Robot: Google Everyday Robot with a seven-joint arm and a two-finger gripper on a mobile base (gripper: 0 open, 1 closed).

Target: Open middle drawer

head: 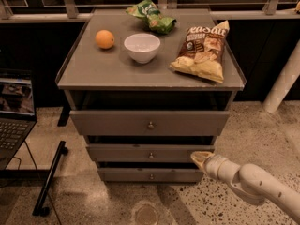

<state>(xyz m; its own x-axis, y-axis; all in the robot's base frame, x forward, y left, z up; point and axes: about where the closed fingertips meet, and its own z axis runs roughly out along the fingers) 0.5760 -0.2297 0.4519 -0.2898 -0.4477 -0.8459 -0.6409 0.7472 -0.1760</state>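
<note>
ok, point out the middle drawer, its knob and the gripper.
middle drawer (117,153): camera view, bare left part of its grey front.
knob (151,154): camera view, its round metal face.
gripper (197,157): camera view, tip, by the drawer's right end.

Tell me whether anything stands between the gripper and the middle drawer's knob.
Nothing visible does. The gripper sits low by the right end of the middle drawer. The stretch of grey front from there to the round knob at its centre has nothing in front of it.
</note>
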